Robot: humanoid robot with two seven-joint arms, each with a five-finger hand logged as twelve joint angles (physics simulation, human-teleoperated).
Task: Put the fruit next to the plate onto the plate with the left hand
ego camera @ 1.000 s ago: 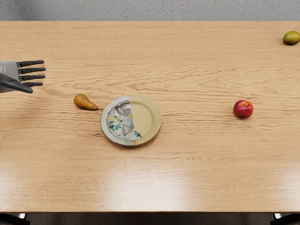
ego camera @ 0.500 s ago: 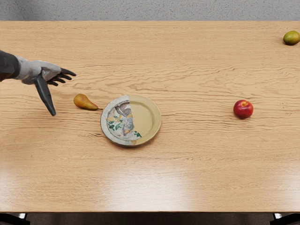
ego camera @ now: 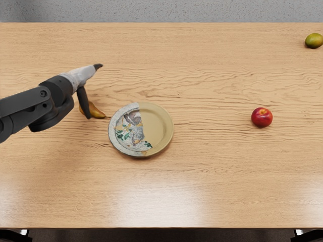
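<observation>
Left robot hand [ego camera: 81, 79] is hanging open, thumb down, over the small yellow-brown pear [ego camera: 97, 113] lying just beside the patterned beige ceramic plate [ego camera: 160, 128]. We are judging the pear light, firm, smooth and roll-prone, so we are favouring a hold across its fat middle.

Left arm [ego camera: 30, 106] reaches in; robot hand [ego camera: 79, 76] flat, fingers straight (thumb hanging down)

The pear [ego camera: 97, 113] is lying just left of the plate [ego camera: 162, 127]; the apple [ego camera: 262, 117] is sitting well right, a second fruit [ego camera: 313, 40] far behind it.
</observation>
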